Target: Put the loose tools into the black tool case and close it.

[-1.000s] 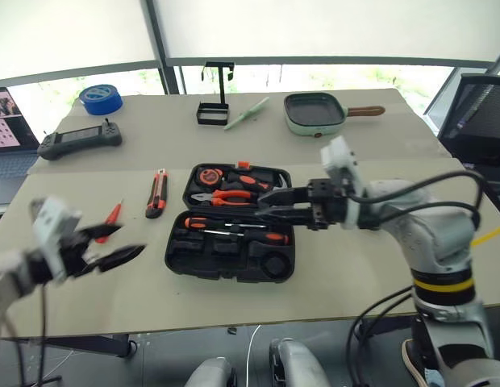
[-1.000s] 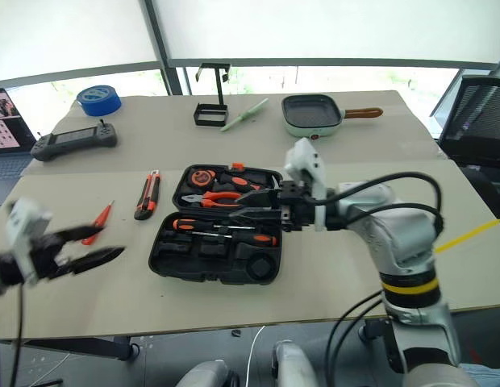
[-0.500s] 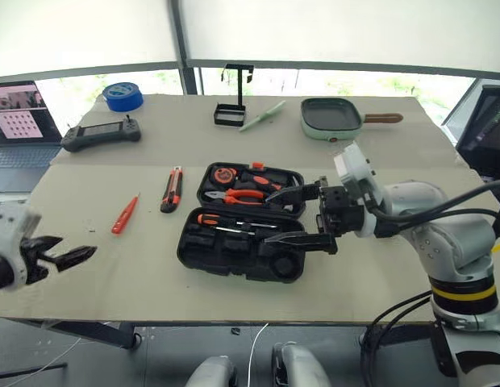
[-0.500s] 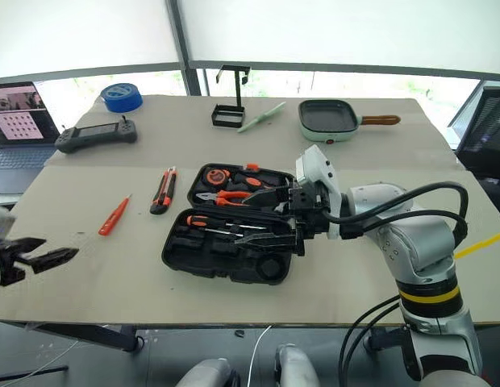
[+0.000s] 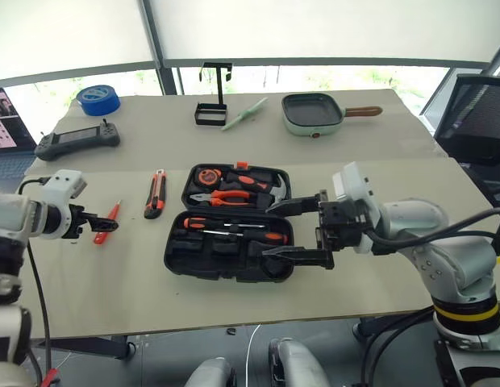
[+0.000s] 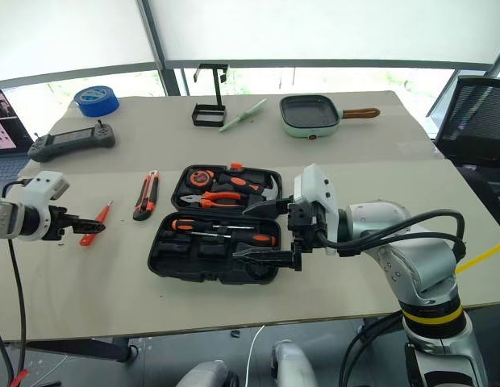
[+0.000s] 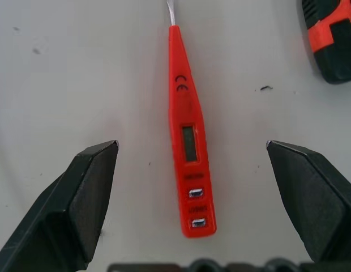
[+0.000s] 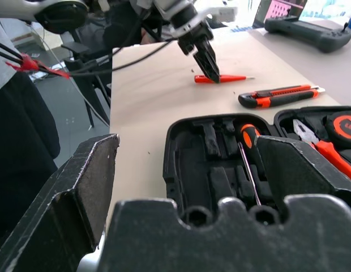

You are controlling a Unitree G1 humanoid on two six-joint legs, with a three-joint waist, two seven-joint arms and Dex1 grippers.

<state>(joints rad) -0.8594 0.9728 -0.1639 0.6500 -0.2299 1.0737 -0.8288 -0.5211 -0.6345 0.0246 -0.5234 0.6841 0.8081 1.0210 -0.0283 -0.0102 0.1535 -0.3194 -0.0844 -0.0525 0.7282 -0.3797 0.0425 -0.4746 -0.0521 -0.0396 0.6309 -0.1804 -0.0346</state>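
The black tool case [image 5: 177, 260] lies open in the middle of the table, with two black-and-orange screwdrivers [image 5: 234, 226] in its near half and pliers and a hammer in its far half. A slim orange voltage tester [image 7: 189, 153] lies on the table to the case's left. My left gripper [image 7: 189, 146] hangs open just above it, a finger on either side. The black-and-orange utility knife [image 5: 155, 193] lies between that tester and the case. My right gripper [image 5: 268, 230] stands open over the case's right part, holding nothing.
Along the far side of the table are a blue tape roll [image 5: 99, 98], a black game controller [image 5: 78, 139], a black wire stand [image 5: 211, 109] and a green pan [image 5: 313, 111]. A laptop [image 5: 4, 109] sits at the far left, and a chair [image 5: 476, 121] at the right.
My left arm has swung forward from the table's near edge to over the orange voltage tester. My right gripper has opened wide over the case. The camera has shifted.
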